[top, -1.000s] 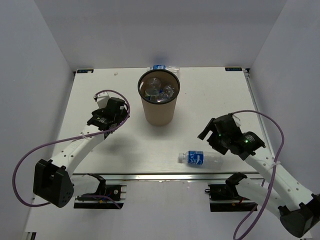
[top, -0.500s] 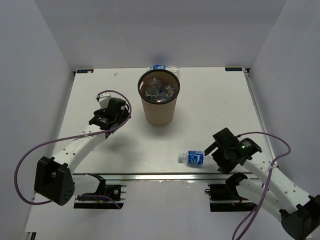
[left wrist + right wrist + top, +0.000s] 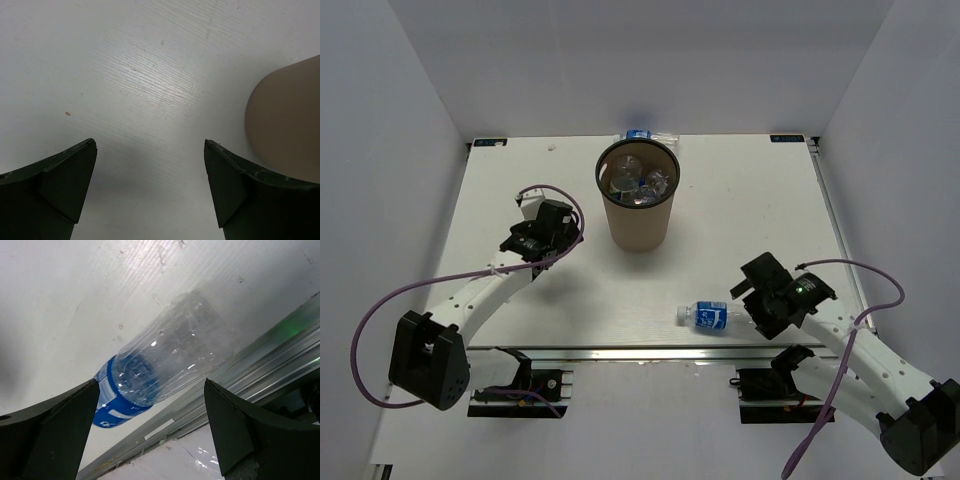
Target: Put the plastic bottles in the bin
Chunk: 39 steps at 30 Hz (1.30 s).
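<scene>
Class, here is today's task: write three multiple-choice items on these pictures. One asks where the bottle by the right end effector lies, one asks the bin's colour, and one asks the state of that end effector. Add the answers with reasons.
1. Where does the bottle nearest the right end effector lie?
A. on the bin's rim
B. on the table, near its front edge
C. at the table's far left corner

2. What colour is the outside of the bin?
A. brown
B. green
C. red

3. How is the right end effector?
A. shut on the bottle
B. open over the bin
C. open, at the bottle lying on its side

Answers: B, the top view shows it beside the front rail. A, its wall is cardboard brown. C, the right wrist view shows the fingers spread apart.
</scene>
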Each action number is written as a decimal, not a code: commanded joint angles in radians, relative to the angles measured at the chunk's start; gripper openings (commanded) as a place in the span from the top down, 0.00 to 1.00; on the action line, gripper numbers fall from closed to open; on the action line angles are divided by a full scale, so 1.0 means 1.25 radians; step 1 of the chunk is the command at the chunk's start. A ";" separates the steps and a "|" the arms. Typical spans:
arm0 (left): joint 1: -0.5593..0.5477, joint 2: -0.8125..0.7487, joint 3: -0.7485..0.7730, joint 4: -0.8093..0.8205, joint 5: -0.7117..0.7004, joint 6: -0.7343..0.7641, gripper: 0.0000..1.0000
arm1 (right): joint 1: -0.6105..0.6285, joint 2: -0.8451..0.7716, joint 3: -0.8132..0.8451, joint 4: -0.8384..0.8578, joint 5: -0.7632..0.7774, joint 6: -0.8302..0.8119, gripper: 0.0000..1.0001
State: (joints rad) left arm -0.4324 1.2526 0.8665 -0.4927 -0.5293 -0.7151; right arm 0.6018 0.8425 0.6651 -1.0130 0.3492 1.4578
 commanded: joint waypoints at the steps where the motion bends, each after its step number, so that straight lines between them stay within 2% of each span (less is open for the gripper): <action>1: 0.000 -0.030 -0.004 0.010 0.000 0.003 0.03 | -0.002 -0.001 -0.018 -0.003 0.014 0.038 0.11; 7: 0.000 -0.024 -0.001 0.004 -0.004 -0.002 0.03 | -0.006 -0.003 -0.062 0.062 0.089 0.016 0.11; 15: 0.000 -0.028 -0.001 -0.002 -0.004 -0.012 0.03 | -0.020 0.084 -0.119 0.209 0.166 -0.030 0.11; 17: 0.000 -0.029 -0.002 -0.002 -0.007 -0.015 0.03 | -0.019 0.098 -0.120 0.247 0.175 -0.048 0.14; 18: 0.000 -0.029 -0.002 -0.002 -0.006 -0.016 0.03 | -0.020 0.099 -0.120 0.259 0.178 -0.064 0.17; 21: 0.000 -0.029 0.000 -0.003 -0.004 -0.016 0.03 | -0.019 0.099 -0.128 0.305 0.193 -0.080 0.33; 22: 0.000 -0.028 -0.001 -0.005 -0.005 -0.018 0.03 | -0.019 0.094 -0.120 0.318 0.196 -0.098 0.53; 25: 0.000 -0.024 0.005 -0.011 -0.006 -0.021 0.03 | -0.020 0.080 -0.076 0.402 0.211 -0.222 0.76; 26: 0.000 -0.020 0.006 -0.013 -0.006 -0.023 0.03 | -0.019 0.075 -0.026 0.452 0.225 -0.267 0.78; 28: 0.000 -0.019 0.010 -0.015 -0.005 -0.026 0.03 | -0.019 0.056 0.037 0.506 0.258 -0.362 0.79; 29: 0.000 -0.019 0.010 -0.015 -0.004 -0.028 0.03 | -0.019 0.049 0.092 0.541 0.264 -0.457 0.79; 31: 0.000 -0.020 0.009 -0.013 -0.004 -0.030 0.03 | -0.020 0.029 0.132 0.696 0.257 -0.596 0.79; 33: 0.000 -0.019 0.009 -0.015 -0.006 -0.032 0.03 | -0.019 0.005 0.164 0.823 0.209 -0.696 0.80; 34: 0.000 -0.019 0.010 -0.016 -0.009 -0.033 0.03 | -0.020 0.006 0.176 0.950 0.170 -0.740 0.83; 35: 0.000 -0.019 0.011 -0.017 -0.009 -0.033 0.03 | -0.019 0.012 0.193 0.996 0.153 -0.805 0.83; 36: 0.000 -0.018 0.012 -0.017 -0.010 -0.033 0.03 | -0.019 0.041 0.233 1.080 0.111 -0.836 0.83; 39: 0.000 -0.017 0.019 -0.021 -0.012 -0.033 0.03 | -0.018 0.139 0.331 1.194 -0.014 -0.967 0.82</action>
State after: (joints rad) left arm -0.4324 1.2453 0.8631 -0.5102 -0.5308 -0.7475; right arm 0.5816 0.9154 0.9676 0.1535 0.4931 0.5201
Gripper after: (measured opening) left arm 0.971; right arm 0.490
